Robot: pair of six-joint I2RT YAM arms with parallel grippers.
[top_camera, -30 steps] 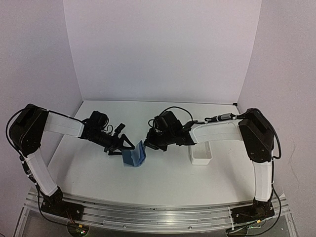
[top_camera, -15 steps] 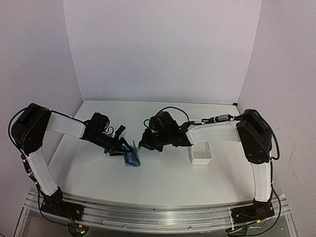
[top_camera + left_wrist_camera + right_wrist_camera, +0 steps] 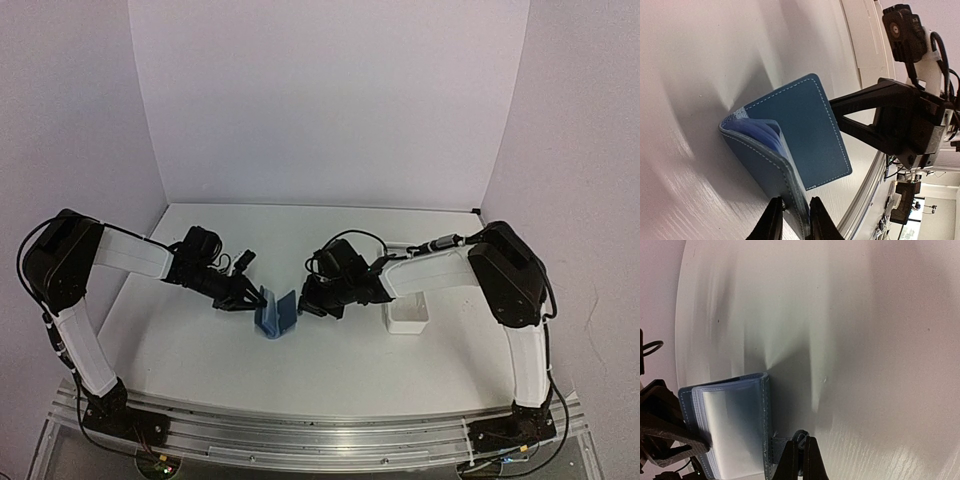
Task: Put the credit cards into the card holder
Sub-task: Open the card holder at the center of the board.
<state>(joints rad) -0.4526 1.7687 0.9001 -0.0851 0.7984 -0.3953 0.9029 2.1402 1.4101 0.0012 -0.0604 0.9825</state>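
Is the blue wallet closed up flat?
No, the wallet stands open, its two covers spread apart in a V.

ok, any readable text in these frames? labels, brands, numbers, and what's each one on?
No readable text in any view.
card holder: plain blue, pale stitching, no logo or print showing.
inner sleeves: blurred, nothing legible.
white tray: no label visible.
left arm, right arm: no legible markings.
Background gear in the left wrist view: too small and blurred to read.

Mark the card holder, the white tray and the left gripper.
card holder (image 3: 810, 130), left wrist view, middle of the far flap.
white tray (image 3: 407, 326), top external view, near wall.
left gripper (image 3: 792, 222), left wrist view, between its fingertips.
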